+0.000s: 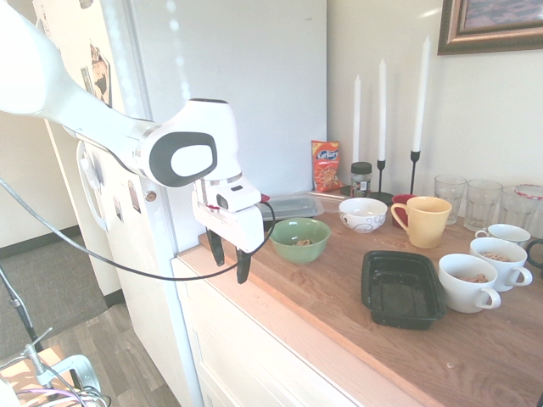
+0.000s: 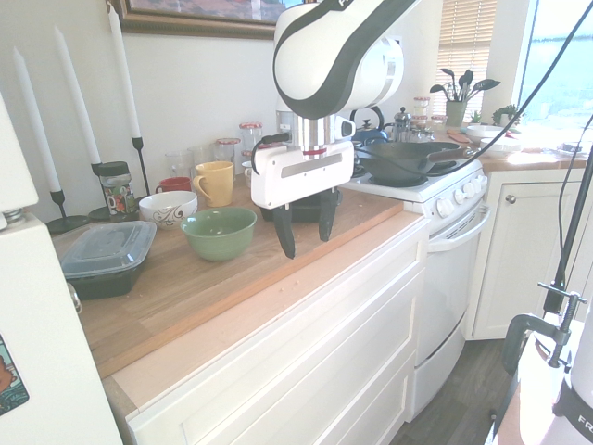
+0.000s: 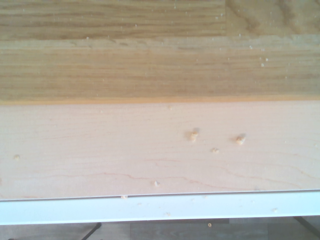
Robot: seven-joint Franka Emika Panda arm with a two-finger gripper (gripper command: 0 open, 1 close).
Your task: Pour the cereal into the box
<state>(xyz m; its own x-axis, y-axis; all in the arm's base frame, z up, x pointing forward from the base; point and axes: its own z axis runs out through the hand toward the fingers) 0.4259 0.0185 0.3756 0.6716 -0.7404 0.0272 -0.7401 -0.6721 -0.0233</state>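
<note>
Currently gripper (image 1: 230, 256) hangs empty, fingers spread, over counter edge (image 1: 280, 326); black box (image 1: 401, 289) beside white mugs holding cereal (image 1: 476, 278)

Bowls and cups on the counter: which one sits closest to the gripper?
The green bowl. It stands just beside the open, empty gripper near the counter's front edge, while the patterned white bowl, yellow mug and white cups sit farther along.

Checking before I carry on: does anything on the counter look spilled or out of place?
Yes. A few crumbs lie scattered on the pale front strip of the counter, below the hand. Whether they are cereal I cannot tell. Nothing else stands out.
</note>
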